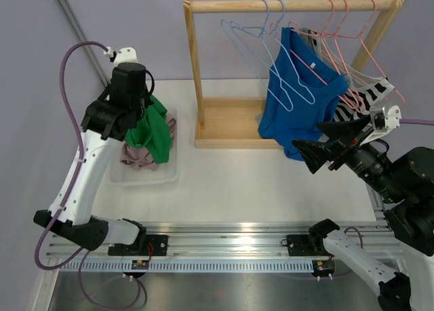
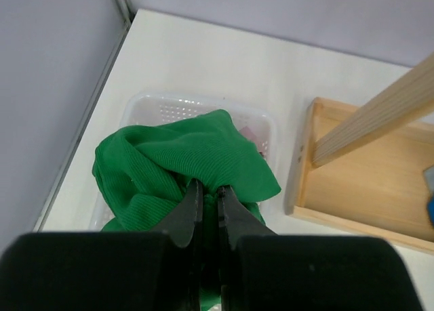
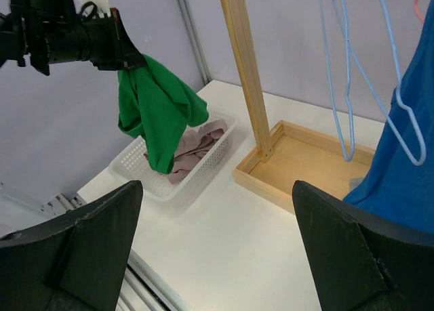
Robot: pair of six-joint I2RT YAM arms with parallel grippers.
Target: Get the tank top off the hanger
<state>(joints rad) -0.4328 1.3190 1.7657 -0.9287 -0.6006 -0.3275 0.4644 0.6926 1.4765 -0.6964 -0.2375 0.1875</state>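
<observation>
Tank top (image 1: 154,131), green, dangles from the left gripper (image 2: 208,188), which is clamped on its bunched fabric above a white basket (image 1: 146,178) holding a pink garment (image 1: 139,156). The right gripper (image 1: 306,136) gapes empty beside a blue top (image 1: 298,94) on the wooden rack (image 1: 291,5).

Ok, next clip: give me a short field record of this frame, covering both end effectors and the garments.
left end effector: shut on the green garment, lifted above the white basket
right end effector: open, holding nothing, close to the blue top
white basket: holds a pinkish garment
blue top: hanging on the wooden rack
striped garment: hanging at the rack's right end
</observation>
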